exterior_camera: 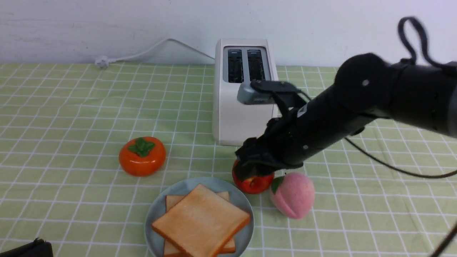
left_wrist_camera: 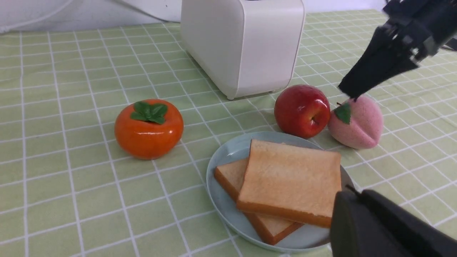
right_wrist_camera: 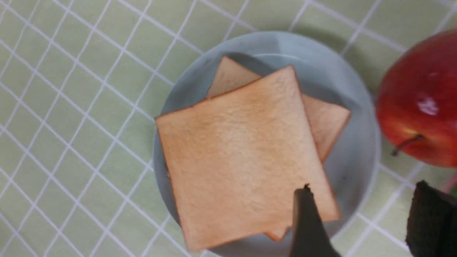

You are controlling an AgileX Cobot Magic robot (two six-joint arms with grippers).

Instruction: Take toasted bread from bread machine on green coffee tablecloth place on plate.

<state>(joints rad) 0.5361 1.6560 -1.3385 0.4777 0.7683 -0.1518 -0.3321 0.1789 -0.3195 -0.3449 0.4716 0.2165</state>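
With 12 o'clock pointing away from the robot, both slices of toasted bread (exterior_camera: 200, 217) lie stacked on the plate (exterior_camera: 236, 204), the upper one askew (corners of the lower show at about 11 and 1 o'clock). The plate sits on the green coffee tablecloth (exterior_camera: 71, 107) over the tabletop. The bread machine (exterior_camera: 239, 117) stands at about 12 o'clock of the plate. An apple (exterior_camera: 255, 184) is at 1 o'clock, a peach (exterior_camera: 294, 194) just beside it at 2, and a persimmon (exterior_camera: 142, 157) at 10. The right pincer (right_wrist_camera: 364, 189) hovers over the apple's edge, jaws apart and holding nothing. The left pincer (left_wrist_camera: 357, 217) is raised at 8 o'clock, jaws together.
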